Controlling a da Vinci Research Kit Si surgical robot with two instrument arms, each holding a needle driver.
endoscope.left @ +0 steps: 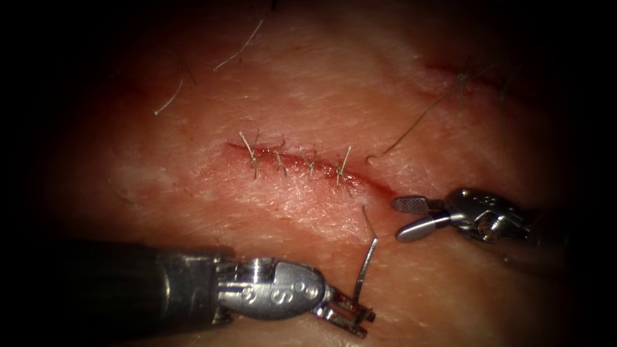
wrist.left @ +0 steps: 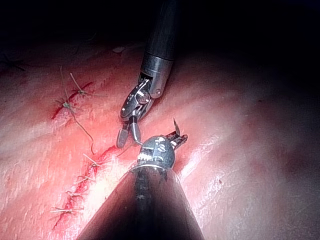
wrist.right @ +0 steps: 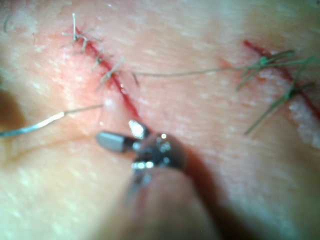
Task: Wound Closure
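Pink tissue (endoscope.left: pixel 308 96) carries a red cut (endoscope.left: pixel 308 164) slanting from far left to near right, crossed by four stitches (endoscope.left: pixel 295 160) with short cut ends. At near left, the left gripper (endoscope.left: pixel 350 315) is clamped on the front part of the curved needle (endoscope.left: pixel 366 257), which rises toward the cut; its thread enters the tissue at the cut's near edge. To the right, just beside the cut's unstitched right end, the right gripper (endoscope.left: pixel 406 217) is spread apart, holding nothing. Loose thread (endoscope.left: pixel 411 132) trails toward a second stitched cut (endoscope.left: pixel 463 74) at far right.
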